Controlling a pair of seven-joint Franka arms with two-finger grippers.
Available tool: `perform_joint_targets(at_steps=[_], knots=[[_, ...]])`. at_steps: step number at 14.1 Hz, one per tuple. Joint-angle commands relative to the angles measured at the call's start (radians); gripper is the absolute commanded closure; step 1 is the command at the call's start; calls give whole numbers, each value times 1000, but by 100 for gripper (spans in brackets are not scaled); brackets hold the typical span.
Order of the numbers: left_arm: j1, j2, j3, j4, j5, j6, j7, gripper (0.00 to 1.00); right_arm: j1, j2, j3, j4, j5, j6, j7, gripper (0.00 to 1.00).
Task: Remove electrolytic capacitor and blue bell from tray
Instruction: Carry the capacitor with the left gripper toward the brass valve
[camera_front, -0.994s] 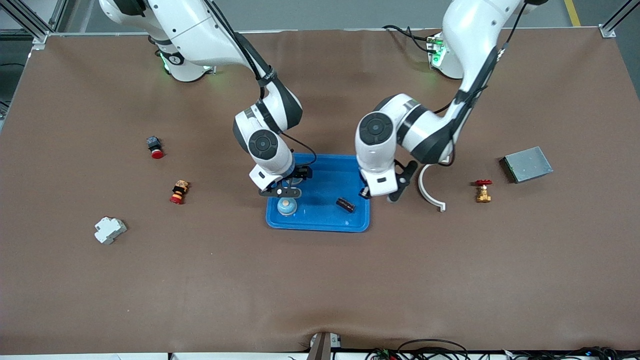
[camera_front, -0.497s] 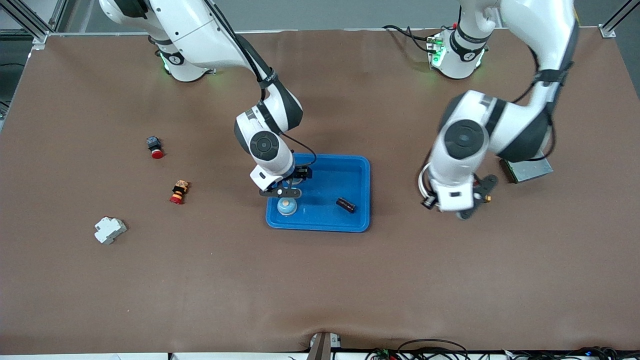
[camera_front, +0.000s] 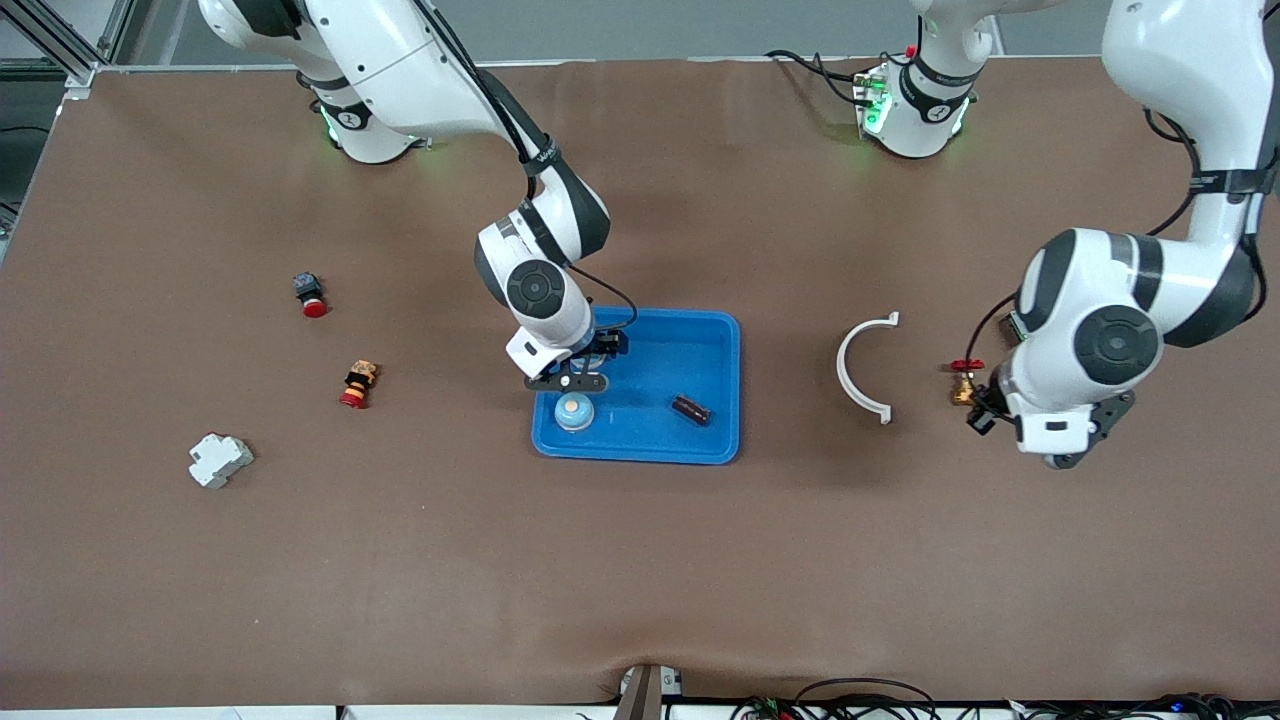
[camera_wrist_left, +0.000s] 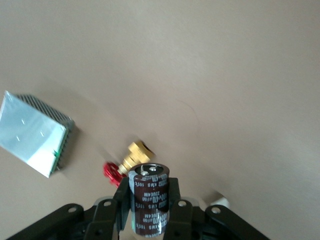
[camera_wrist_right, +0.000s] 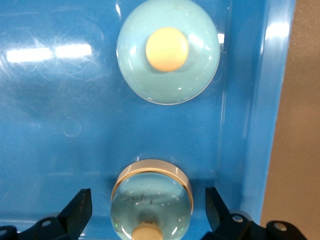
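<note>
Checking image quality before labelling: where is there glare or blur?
Right wrist view: white glare streaks on the tray floor and rim. Left wrist view: the valve is smeared, while the capacitor in the left claw is sharp. Front view: even light, soft shadows.

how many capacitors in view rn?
2. One capacitor lies in the blue tray, toward the left arm's end. A second capacitor is clamped in the left gripper, over the table by the brass valve. The right gripper is open around a bell.
</note>
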Motion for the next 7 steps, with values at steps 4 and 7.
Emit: perform_joint_targets(at_steps=[4, 7], knots=[[123, 50, -9, -65, 22, 163, 136, 100, 9, 0, -6, -8, -14, 3, 12, 28], [147, 111, -2, -87, 70, 258, 125, 100, 9, 0, -6, -7, -14, 5, 13, 75]])
